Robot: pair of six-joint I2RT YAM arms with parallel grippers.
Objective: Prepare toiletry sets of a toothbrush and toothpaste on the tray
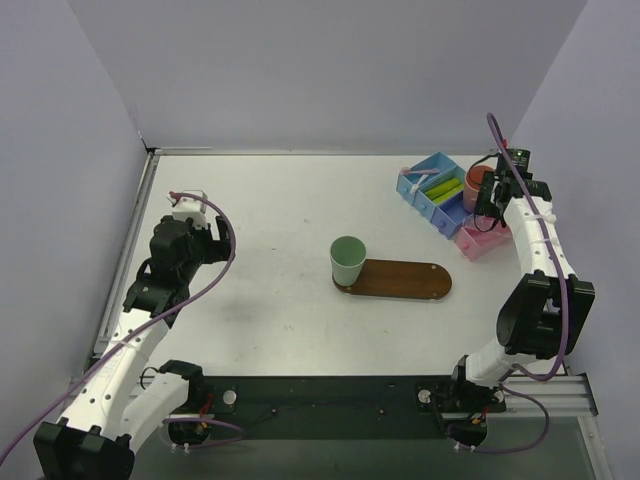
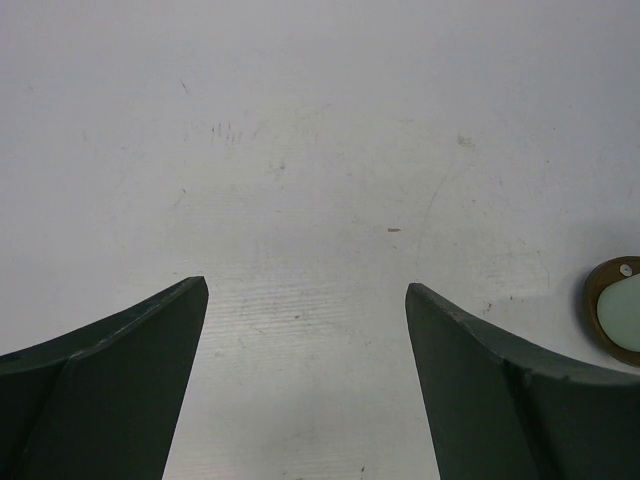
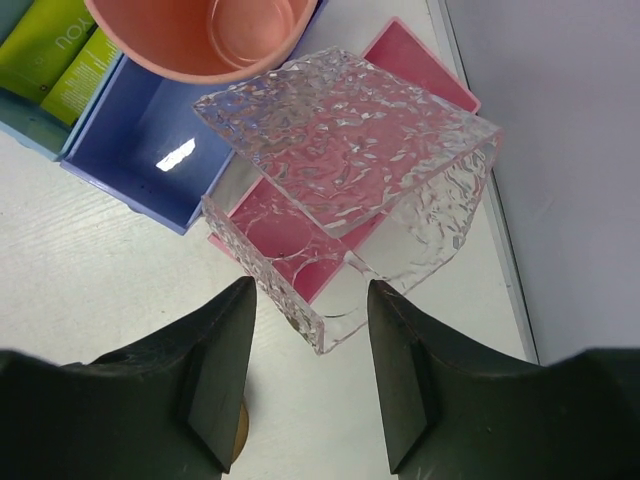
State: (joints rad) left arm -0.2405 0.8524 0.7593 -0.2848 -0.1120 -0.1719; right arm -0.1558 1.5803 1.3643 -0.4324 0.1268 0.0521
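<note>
The dark brown oval tray (image 1: 405, 281) lies mid-table with a mint-green cup (image 1: 347, 259) on its left end. Lime-green toothpaste tubes (image 1: 440, 187) (image 3: 45, 45) lie in the blue bin (image 1: 432, 205). Thin pale sticks, the toothbrushes (image 1: 417, 176), cross the bin's far-left corner. My right gripper (image 1: 493, 212) (image 3: 310, 290) hangs open over the pink box, and the near corner of a clear textured box (image 3: 340, 150) sits just beyond its fingertips, untouched. My left gripper (image 1: 186, 206) (image 2: 307, 285) is wide open over bare table, far left of the tray.
A salmon cup (image 3: 200, 30) (image 1: 477, 183) stands between the blue bin (image 3: 140, 140) and the pink shallow box (image 3: 420, 60) (image 1: 478, 243). The clear box rests tilted across the pink box. The table's right edge (image 3: 500, 230) and the wall run close by.
</note>
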